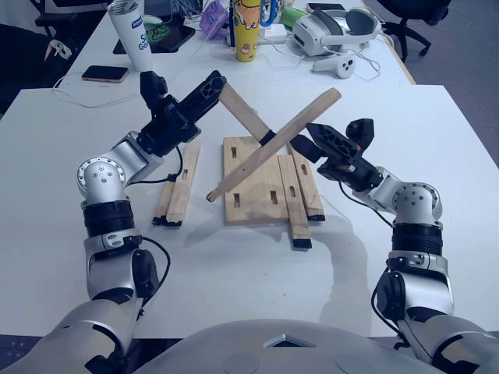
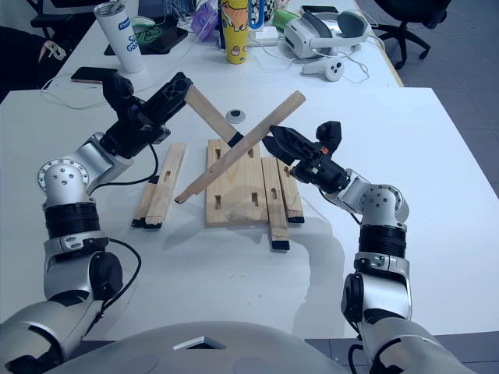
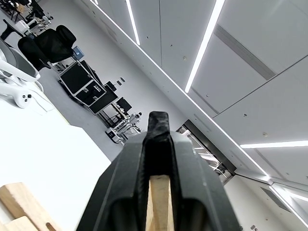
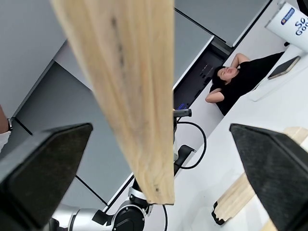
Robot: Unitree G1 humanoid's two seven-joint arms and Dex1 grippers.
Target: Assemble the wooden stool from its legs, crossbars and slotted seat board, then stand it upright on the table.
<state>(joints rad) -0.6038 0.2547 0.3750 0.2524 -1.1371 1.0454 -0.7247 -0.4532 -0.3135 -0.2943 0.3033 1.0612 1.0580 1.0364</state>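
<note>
Over the board, my left hand grasps a leg; right hand (released) straddles the crossing stick.

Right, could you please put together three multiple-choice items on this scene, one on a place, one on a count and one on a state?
1. Where is the slotted seat board?
A. Flat on the table
B. Held up in the air
C. Standing on its edge

2. How many wooden pieces lie on the table just left of the board?
A. None
B. Two
C. Five

3. What is the state of the left gripper?
A. Open and empty
B. Lying on the table
C. Shut on a wooden stick

Answers:
1 A, the head views show the board lying flat on the white tabletop.
2 B, two pieces lie side by side there.
3 C, the left wrist view shows wood clamped between its fingers.
</note>
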